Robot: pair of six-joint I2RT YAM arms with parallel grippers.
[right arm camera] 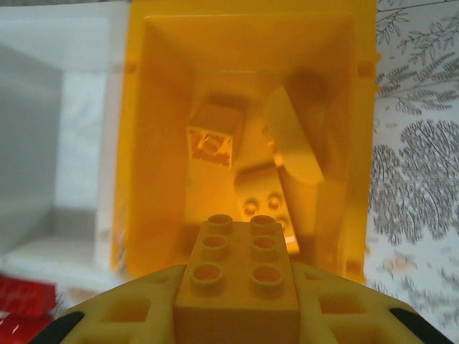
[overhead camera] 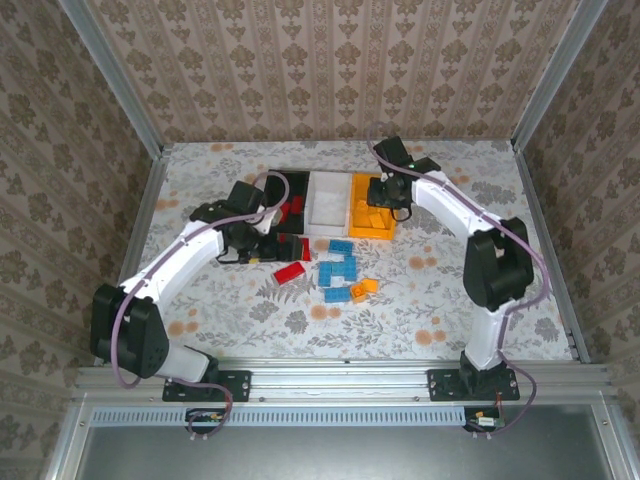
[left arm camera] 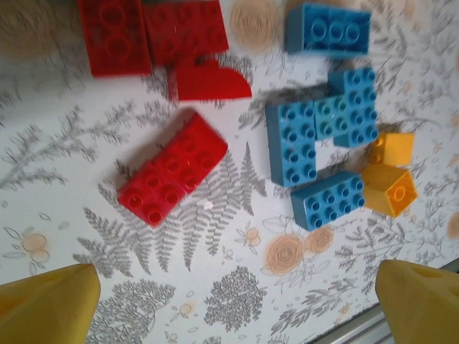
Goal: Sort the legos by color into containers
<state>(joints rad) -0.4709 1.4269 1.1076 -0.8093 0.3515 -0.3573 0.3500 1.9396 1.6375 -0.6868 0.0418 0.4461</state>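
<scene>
Right gripper (right arm camera: 237, 315): jaws clamped on a yellow brick (right arm camera: 238, 276), studs up, gripped by its two sides. It hung over the yellow bin (right arm camera: 136, 143). In the bin lay three more yellow pieces (right arm camera: 262, 197), tumbled at angles against one another. From overhead the right gripper (overhead camera: 385, 192) was above the yellow bin (overhead camera: 372, 234), the rightmost of three in a row.

White bin (right arm camera: 43, 143) touched the yellow bin's left wall. Black bin (overhead camera: 272, 185) stood left of the white bin (overhead camera: 328, 212), with red pieces showing in it.

Left gripper (left arm camera: 233, 315): fingers (left arm camera: 50, 304) wide apart, nothing between them. It hovered over the patterned table (left arm camera: 107, 236), in front of the black bin.

Below the left gripper (overhead camera: 262, 245), a red brick (left arm camera: 172, 168) lay askew on the table, apart from the rest. Three more red pieces (left arm camera: 186, 32) sat past it, near the black bin. To the right, five blue bricks (left arm camera: 294, 143) were bunched close together, with two small yellow ones (left arm camera: 391, 190) just beside them.
</scene>
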